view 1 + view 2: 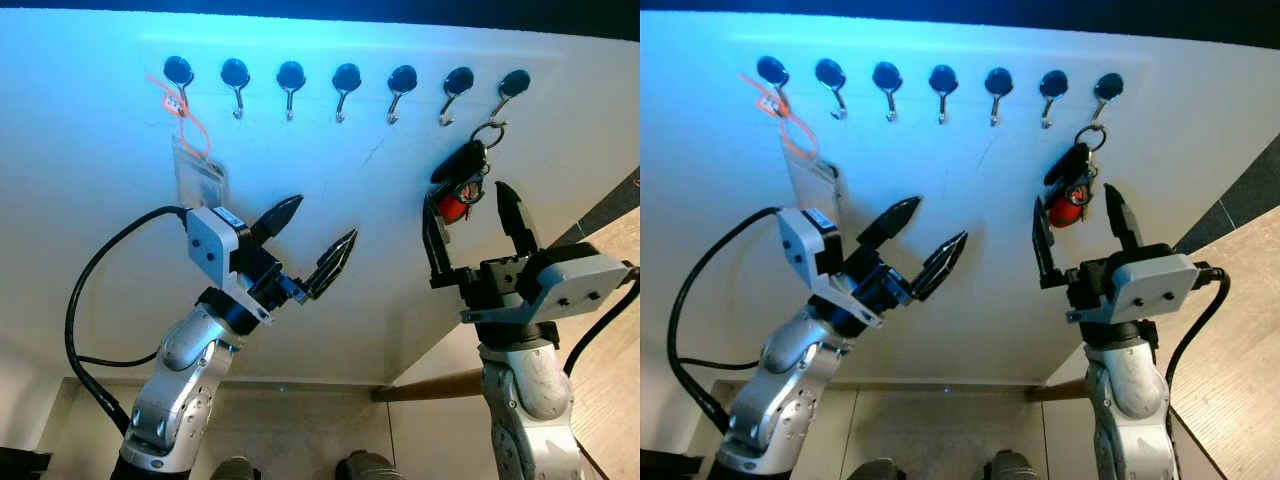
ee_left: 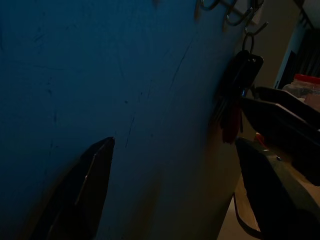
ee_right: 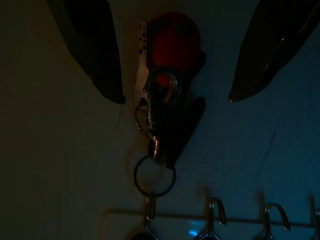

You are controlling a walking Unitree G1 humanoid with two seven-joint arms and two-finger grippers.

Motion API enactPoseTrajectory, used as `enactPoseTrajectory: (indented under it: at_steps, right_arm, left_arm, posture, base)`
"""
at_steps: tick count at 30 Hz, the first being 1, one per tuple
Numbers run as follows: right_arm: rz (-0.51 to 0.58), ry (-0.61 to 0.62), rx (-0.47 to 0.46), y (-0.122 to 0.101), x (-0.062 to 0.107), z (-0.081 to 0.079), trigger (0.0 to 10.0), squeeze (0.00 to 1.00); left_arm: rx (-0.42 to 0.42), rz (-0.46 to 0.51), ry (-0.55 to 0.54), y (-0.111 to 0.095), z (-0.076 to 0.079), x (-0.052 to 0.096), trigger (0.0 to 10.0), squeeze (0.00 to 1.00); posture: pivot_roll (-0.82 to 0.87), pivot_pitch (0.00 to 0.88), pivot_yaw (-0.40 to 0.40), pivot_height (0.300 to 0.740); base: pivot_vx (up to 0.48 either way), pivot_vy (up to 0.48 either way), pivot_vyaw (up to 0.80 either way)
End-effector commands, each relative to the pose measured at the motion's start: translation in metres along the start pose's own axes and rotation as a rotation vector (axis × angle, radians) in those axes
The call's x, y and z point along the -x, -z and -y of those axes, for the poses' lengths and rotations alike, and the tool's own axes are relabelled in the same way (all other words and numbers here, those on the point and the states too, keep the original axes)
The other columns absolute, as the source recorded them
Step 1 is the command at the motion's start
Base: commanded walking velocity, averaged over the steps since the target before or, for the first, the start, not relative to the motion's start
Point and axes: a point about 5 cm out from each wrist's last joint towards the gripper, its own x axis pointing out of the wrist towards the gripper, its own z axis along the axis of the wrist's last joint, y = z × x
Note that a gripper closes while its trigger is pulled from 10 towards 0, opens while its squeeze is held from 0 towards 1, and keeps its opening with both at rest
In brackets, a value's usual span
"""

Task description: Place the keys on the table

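In the left eye view the keys (image 1: pixel 461 183) hang by their ring from the last hook (image 1: pixel 510 90) on the robot's right in a row of seven on a white wall panel (image 1: pixel 80 200). The right end effector (image 1: pixel 478 228) is raised just below them, its two black fingers spread wide with the red fob at the level of the fingertips; it holds nothing. The left end effector (image 1: pixel 305 238) is also up and open, empty, near the middle of the panel. An orange lanyard with a badge (image 1: pixel 197 172) hangs from the first hook.

The right eye view tells the same: keys on the hook, fingers either side of them, no grip.

The left wrist view is dark; the keys (image 2: pixel 235 95) show at the panel's edge, well apart from this arm's own fingers (image 2: pixel 85 190).

In the right wrist view the bunch (image 3: pixel 167 95) sits between the two open fingertips (image 3: pixel 95 55), its ring (image 3: pixel 154 176) looped on the hook.

As I judge it, the task has barely begun: the reach is made, but closing on the keys, lifting the ring off the hook and carrying them to the desk all remain. The wooden surface (image 1: pixel 610 330) on the robot's right may be that desk; I cannot tell.
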Motion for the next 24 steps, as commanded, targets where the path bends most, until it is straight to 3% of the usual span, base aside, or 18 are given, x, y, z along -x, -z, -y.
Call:
enactPoseTrajectory:
  at_steps: [1, 15, 24]
  right_arm:
    - [-0.001, 0.011, 0.006, 0.003, 0.002, 0.004, 10.0, 0.00]
    - [0.003, -0.019, 0.031, 0.020, -0.005, 0.007, 10.0, 0.00]
    - [0.048, -0.098, 0.035, 0.022, -0.013, -0.002, 10.0, 0.00]
  left_arm:
    - [-0.005, -0.014, 0.008, 0.002, 0.001, 0.000, 10.0, 0.00]
    - [-0.011, -0.013, 0.003, 0.001, 0.000, -0.001, 10.0, 0.00]
    - [-0.016, -0.005, -0.004, 0.001, 0.000, -0.002, 10.0, 0.00]
  posture:
    - [0.00, 0.109, -0.031, 0.740]
    - [0.00, 0.118, -0.025, 0.740]
    - [0.00, 0.116, -0.029, 0.740]
  base:
    - [0.000, 0.000, 0.00]
    - [0.000, 0.000, 0.00]
    - [0.000, 0.000, 0.00]
